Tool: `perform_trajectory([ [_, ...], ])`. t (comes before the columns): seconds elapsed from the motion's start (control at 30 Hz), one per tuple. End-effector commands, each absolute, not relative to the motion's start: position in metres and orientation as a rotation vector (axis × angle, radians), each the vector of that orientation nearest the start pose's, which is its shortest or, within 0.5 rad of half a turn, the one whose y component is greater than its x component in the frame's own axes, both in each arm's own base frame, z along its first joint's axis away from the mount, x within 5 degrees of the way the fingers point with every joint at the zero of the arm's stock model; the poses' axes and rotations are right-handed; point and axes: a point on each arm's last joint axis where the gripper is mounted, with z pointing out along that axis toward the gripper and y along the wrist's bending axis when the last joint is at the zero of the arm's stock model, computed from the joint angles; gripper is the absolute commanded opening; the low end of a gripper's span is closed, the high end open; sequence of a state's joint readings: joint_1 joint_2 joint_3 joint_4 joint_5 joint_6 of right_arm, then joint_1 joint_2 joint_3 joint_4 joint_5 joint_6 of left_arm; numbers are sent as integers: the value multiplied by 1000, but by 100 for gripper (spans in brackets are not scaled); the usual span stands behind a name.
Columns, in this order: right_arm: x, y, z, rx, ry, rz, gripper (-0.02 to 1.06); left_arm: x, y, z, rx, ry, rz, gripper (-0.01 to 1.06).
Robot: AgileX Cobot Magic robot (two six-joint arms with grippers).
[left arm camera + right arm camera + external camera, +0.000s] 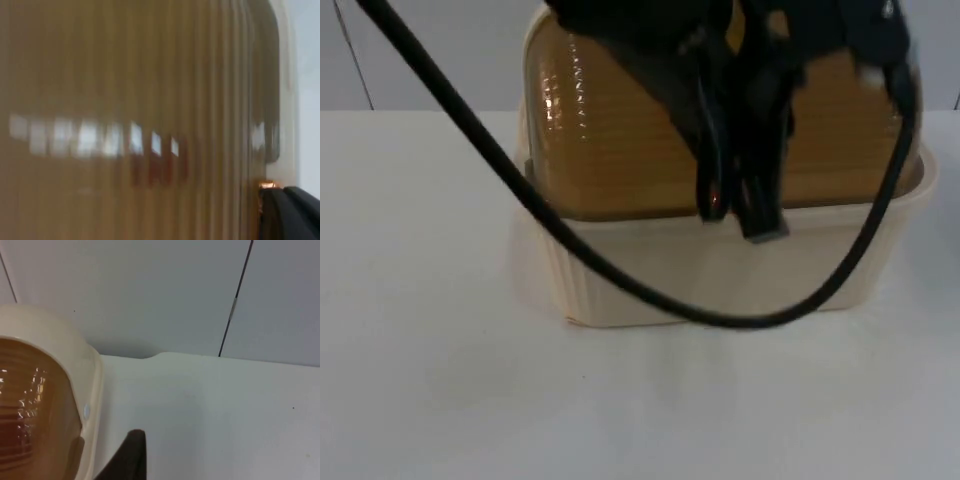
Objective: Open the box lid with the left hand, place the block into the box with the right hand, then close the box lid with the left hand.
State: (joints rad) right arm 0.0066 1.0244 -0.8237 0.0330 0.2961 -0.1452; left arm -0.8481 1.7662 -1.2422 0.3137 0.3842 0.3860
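Observation:
A cream box with a ribbed amber see-through lid stands at the middle of the table, and the lid lies down on the base. My left gripper hangs over the lid's front edge, close against it. In the left wrist view the ribbed lid sits right in front of the left gripper. In the right wrist view my right gripper is beside the box's end, where the lid sits inside its cream rim.
White table top stretches in front of the box and to both sides. The grey partition wall rises just behind the box. A black cable droops across the box's front.

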Motion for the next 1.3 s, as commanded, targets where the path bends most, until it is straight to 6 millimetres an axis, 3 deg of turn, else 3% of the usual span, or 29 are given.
perform_trajectory([
  [0.0,218,3,342,-132,1969,-61,104,259,-283,264,1472,1791,-41,0],
  [0.13,216,3,345,-131,1959,-61,104,265,-254,299,1235,1870,-88,0],
  [0.17,216,3,345,-131,1959,-61,104,265,-254,299,1235,1870,-88,0],
  [0.33,214,3,346,-112,1952,-50,104,287,-186,322,901,1983,-68,0],
  [0.37,214,3,346,-112,1952,-50,104,287,-186,322,901,1983,-68,0],
  [0.53,214,3,346,-112,1952,-50,104,302,-111,324,477,2130,-47,0],
  [0.57,214,3,346,-112,1952,-50,104,302,-111,324,477,2130,-47,0],
  [0.7,214,3,346,-112,1952,-50,104,306,-67,306,181,2270,-75,0],
  [0.8,214,3,346,-112,1952,-50,104,305,-54,294,98,2316,-85,0],
  [0.93,214,3,346,-112,1952,-50,104,302,-51,290,84,2334,-87,0],
  [1.13,214,3,346,-113,1956,-49,104,291,-49,317,40,2201,-125,5],
  [1.2,214,3,346,-113,1956,-49,104,283,-48,332,46,2140,-127,15],
  [1.27,214,3,346,-113,1956,-49,104,276,-46,342,50,2102,-125,33],
])
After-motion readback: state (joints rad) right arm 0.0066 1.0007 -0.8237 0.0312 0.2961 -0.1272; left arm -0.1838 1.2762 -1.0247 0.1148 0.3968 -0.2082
